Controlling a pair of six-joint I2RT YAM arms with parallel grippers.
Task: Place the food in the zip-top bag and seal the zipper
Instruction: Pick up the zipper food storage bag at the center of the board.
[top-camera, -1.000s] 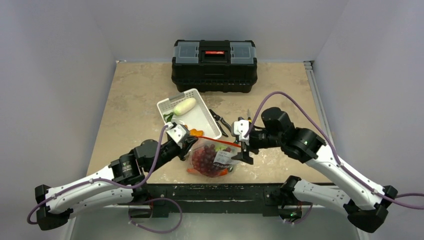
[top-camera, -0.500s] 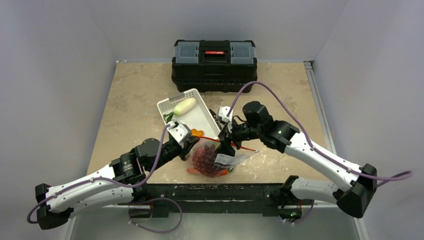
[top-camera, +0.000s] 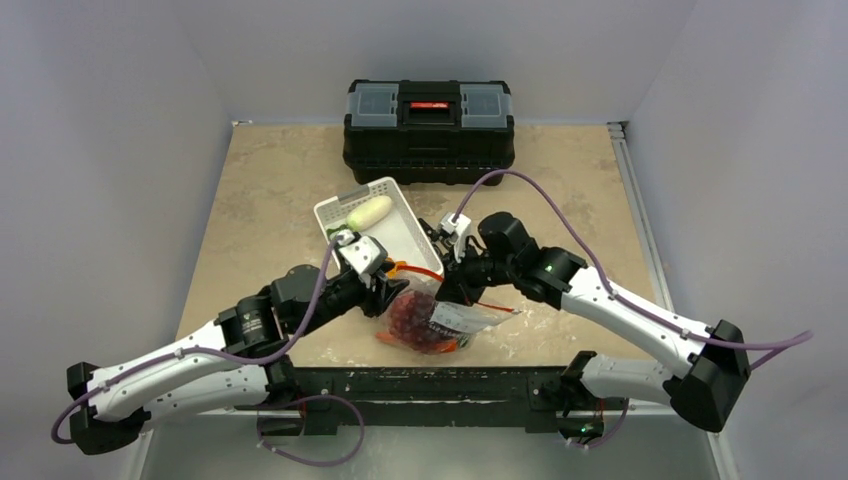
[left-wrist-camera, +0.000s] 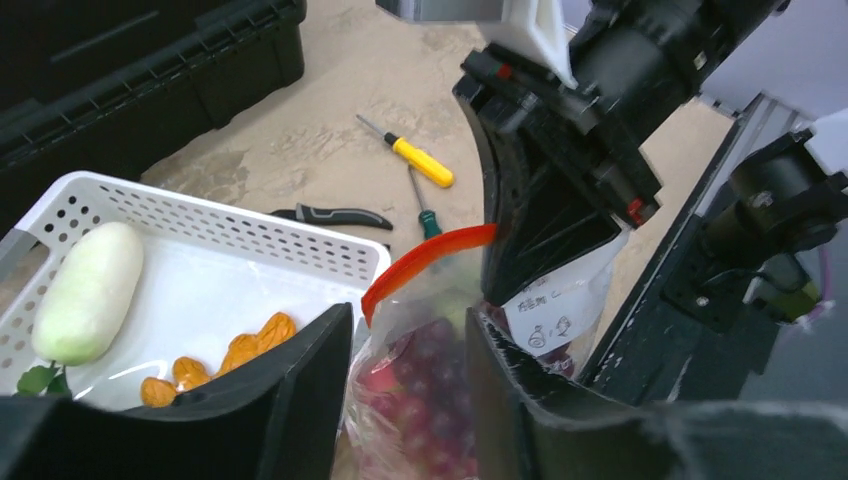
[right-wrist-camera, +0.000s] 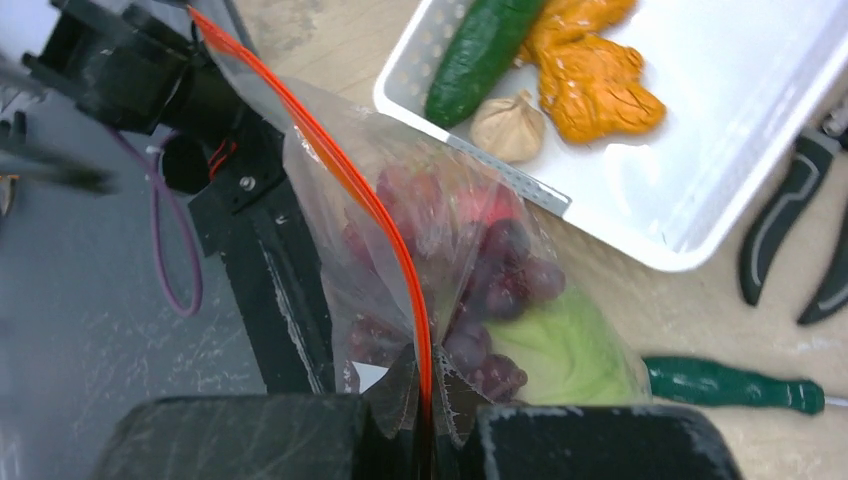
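The zip-top bag (top-camera: 432, 318) lies near the table's front edge, holding dark red grapes (right-wrist-camera: 500, 290) and pale green cabbage (right-wrist-camera: 565, 350). My right gripper (right-wrist-camera: 425, 405) is shut on the orange-red zipper (right-wrist-camera: 340, 175) at the bag's mouth. My left gripper (left-wrist-camera: 410, 390) stands open, its fingers (left-wrist-camera: 300, 400) either side of the bag's other corner without pinching it. The zipper's end (left-wrist-camera: 425, 258) curls up just beyond them. In the white basket (right-wrist-camera: 740, 130) lie a green cucumber (right-wrist-camera: 480, 55), an orange chunk (right-wrist-camera: 590, 85) and a white oblong (left-wrist-camera: 88, 292).
A black toolbox (top-camera: 429, 118) stands at the back of the table. Black shears (right-wrist-camera: 790, 215), a yellow-handled screwdriver (left-wrist-camera: 420, 162) and a green-handled screwdriver (right-wrist-camera: 730, 385) lie right of the basket. A small beige piece (right-wrist-camera: 510, 128) sits in the basket's corner.
My right gripper swung left to the bag's mouth and shut on the zipper. My left gripper opened, letting go of the bag's corner.
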